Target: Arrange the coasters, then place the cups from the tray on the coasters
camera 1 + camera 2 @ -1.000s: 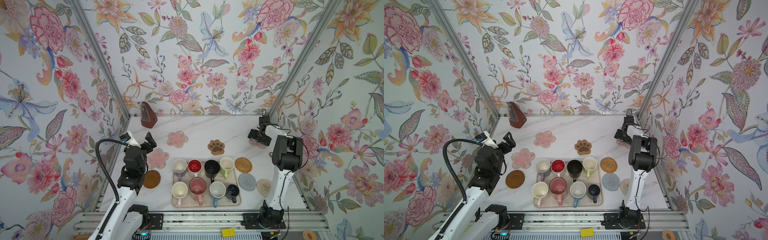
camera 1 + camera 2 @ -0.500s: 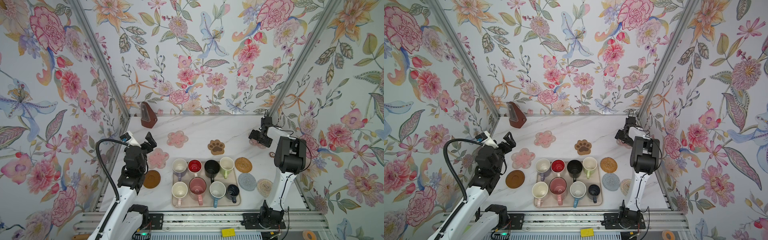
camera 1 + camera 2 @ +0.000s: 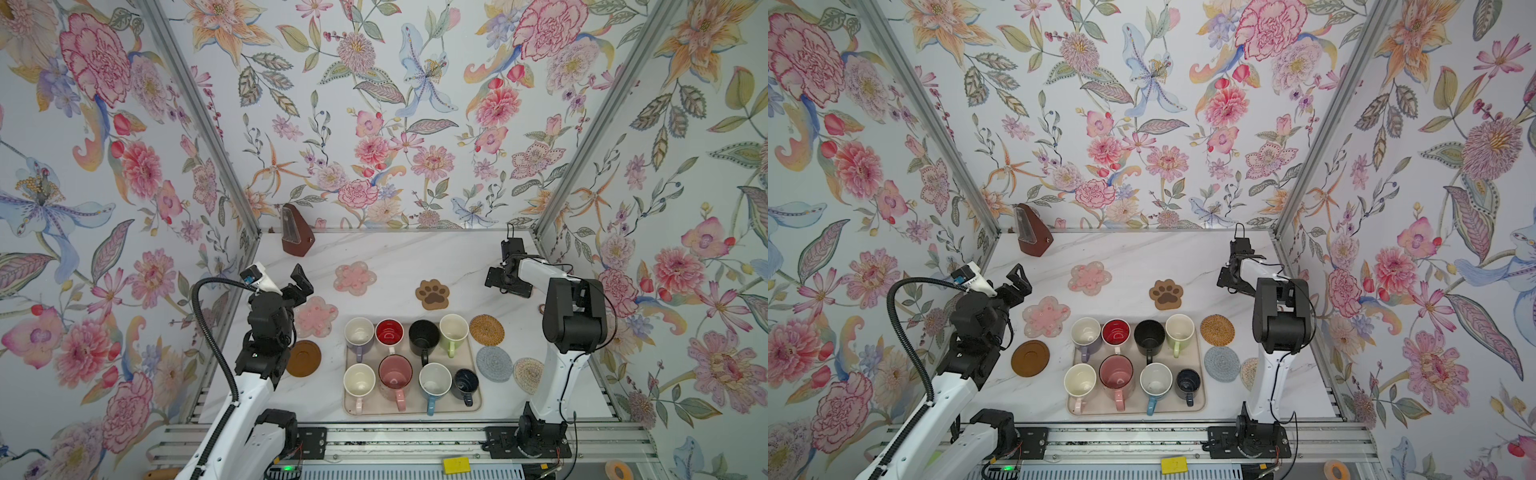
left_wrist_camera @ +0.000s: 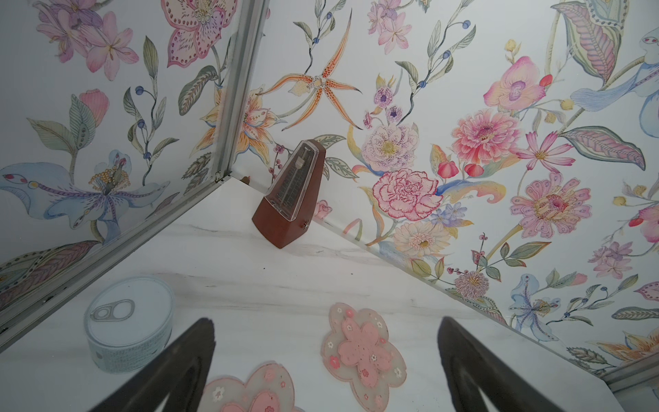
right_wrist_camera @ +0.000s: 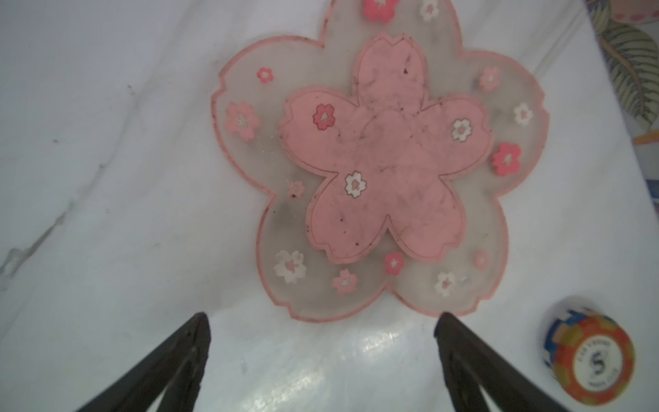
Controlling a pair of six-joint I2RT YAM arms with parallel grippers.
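Glossy ceramic cups (image 3: 395,372), woven rattan coaster (image 3: 486,329), smooth marble-look tabletop (image 3: 395,257).

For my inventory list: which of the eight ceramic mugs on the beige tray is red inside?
The white mug, second from left in the far row; only its inside is red.

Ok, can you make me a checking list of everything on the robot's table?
Surface: white marble table, grey veins.
Job's things: eight mugs on the tray; eight coasters around it, none bearing a mug.
Clutter: metronome, tin can, stack of poker chips.
Grippers: left gripper open, empty; right gripper open, empty, by a pink flower coaster.
Cables: black hose loops off the left arm; thin wires on the right arm.
Surroundings: flowery walls on three sides.
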